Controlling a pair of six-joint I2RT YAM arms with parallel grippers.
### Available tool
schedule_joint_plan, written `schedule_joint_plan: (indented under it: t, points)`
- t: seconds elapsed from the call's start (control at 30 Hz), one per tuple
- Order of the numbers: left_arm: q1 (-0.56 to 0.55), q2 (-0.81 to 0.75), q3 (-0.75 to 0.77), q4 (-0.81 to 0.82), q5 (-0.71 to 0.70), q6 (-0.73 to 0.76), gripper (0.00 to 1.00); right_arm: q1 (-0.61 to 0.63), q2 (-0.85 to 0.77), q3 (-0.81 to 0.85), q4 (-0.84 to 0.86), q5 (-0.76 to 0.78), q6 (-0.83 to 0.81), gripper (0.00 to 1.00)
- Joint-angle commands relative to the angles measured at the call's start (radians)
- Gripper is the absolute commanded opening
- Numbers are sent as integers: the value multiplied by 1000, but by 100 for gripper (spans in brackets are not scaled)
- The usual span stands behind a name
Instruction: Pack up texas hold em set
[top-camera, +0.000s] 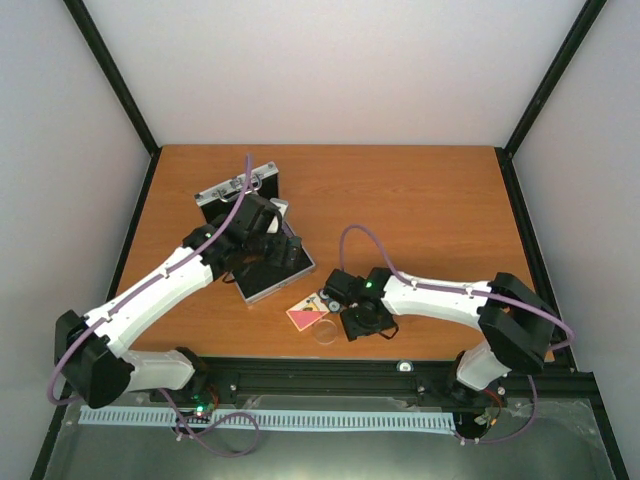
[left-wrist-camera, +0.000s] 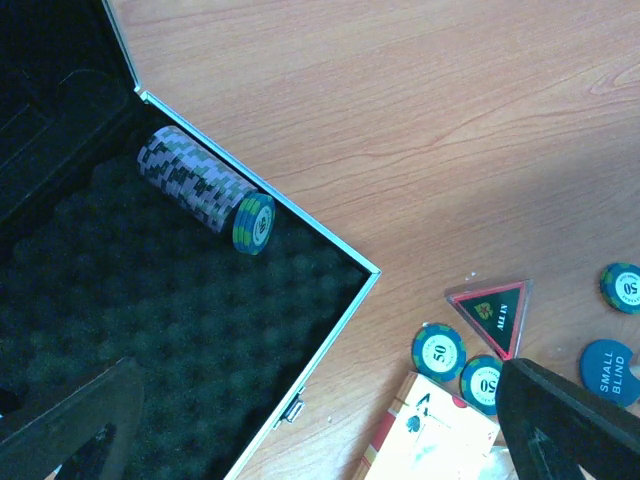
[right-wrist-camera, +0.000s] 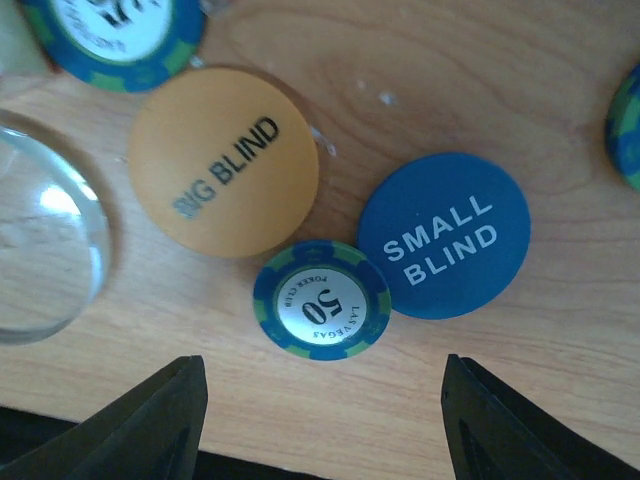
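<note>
The silver case (top-camera: 268, 287) lies open at left centre, its black foam (left-wrist-camera: 150, 330) holding a roll of blue-white chips (left-wrist-camera: 200, 190) against the rim. My left gripper (top-camera: 265, 240) hangs over it, open and empty (left-wrist-camera: 320, 445). Beside the case lie the red-black triangle (left-wrist-camera: 492, 310), two loose chips (left-wrist-camera: 438, 351), the card deck (left-wrist-camera: 435, 440) and the blue disc (left-wrist-camera: 610, 368). My right gripper (right-wrist-camera: 325, 430) is open just above the table. A single chip (right-wrist-camera: 322, 299) lies just ahead of its jaws, between the orange disc (right-wrist-camera: 224, 160) and the blue disc (right-wrist-camera: 444, 235). The clear disc (right-wrist-camera: 40, 250) is at left.
The case lid (top-camera: 238, 187) stands raised behind the base. Another chip (right-wrist-camera: 115, 35) lies at the top left of the right wrist view, and one more (left-wrist-camera: 622, 287) right of the triangle. The pink deck (top-camera: 305, 318) and clear disc (top-camera: 325, 332) sit near the table's front edge.
</note>
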Motion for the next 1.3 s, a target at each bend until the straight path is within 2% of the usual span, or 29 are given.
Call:
schedule_joint_plan:
  t: [0.0,0.5,0.57,0.6,0.8,1.03,1.27]
  points:
    - [-2,-29,-8,20,2,-16,100,13,28,-52,74,-13,74,66]
    - [-2,-44,-31,24,3,-17,100,13,110,-41,122,18,81,62]
    - [-2,-44,-37,24,2,-20,100,13,108,-44,119,22,85,54]
    - [-2,-46,-40,24,3,-22,100,13,106,-44,115,25,90,45]
    - [-2,-61,-53,26,0,-29,100,13,86,-57,107,29,99,37]
    - [-2,-67,-56,29,-1,-30,100,13,13,-54,49,33,117,35]
    - [-2,-86,-74,42,-1,-33,100,12,-74,-28,-42,98,136,39]
